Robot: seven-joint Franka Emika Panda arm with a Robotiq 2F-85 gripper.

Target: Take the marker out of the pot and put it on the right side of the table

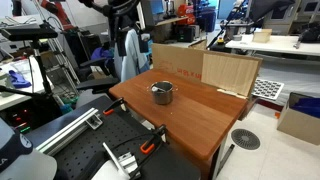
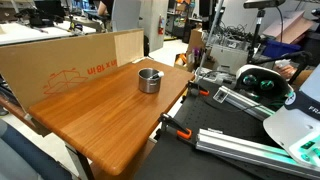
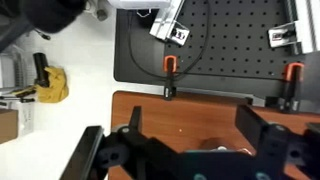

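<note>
I can make out the slim whitish marker (image 1: 160, 88) only as a pale streak inside the small round silvery metal pot (image 1: 162, 94) (image 2: 149, 80). In both exterior views the pot stands upright near the middle of the rectangular reddish-brown wooden table (image 1: 195, 125) (image 2: 100, 120). In the wrist view my black gripper (image 3: 185, 160) hangs over the table's edge by the black perforated metal bench (image 3: 220, 40), jaws spread wide and holding nothing.

Silvery pot (image 1: 162, 95) stands upright on reddish-brown table (image 1: 195, 122); whitish marker (image 1: 160, 88) seemingly lies inside.
</note>
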